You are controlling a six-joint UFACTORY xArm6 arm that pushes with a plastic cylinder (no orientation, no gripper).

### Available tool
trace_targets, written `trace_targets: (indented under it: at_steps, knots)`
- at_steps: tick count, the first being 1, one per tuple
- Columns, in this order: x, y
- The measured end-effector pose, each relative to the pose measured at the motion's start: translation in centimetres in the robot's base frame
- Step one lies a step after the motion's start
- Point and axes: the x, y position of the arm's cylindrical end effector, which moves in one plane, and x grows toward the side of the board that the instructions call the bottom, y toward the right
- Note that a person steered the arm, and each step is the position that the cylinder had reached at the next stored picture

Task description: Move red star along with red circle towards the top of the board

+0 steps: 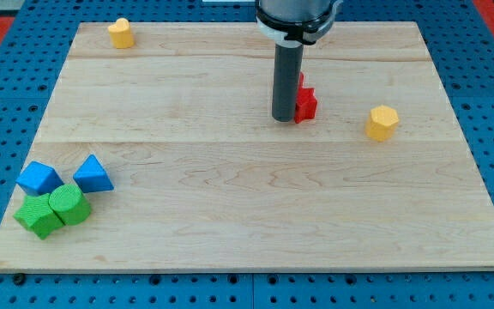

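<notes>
The red star [305, 104] lies right of the board's middle, in the upper half. A sliver of the red circle [301, 80] shows just above it, mostly hidden behind my dark rod. My tip [283, 118] rests on the board touching the red star's left side, slightly below the red circle.
A yellow block [382, 122] sits to the right of the star. Another yellow block [121, 33] sits at the top left corner. Two blue blocks [38, 178] [93, 174] and two green blocks [69, 204] [38, 216] cluster at the bottom left.
</notes>
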Motion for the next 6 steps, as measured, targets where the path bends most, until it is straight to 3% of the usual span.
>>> trace_targets:
  at_steps: [2, 4, 6]
  knots:
    - [4.6, 1.7]
    - [0.2, 8.9]
    - [0.2, 8.4]
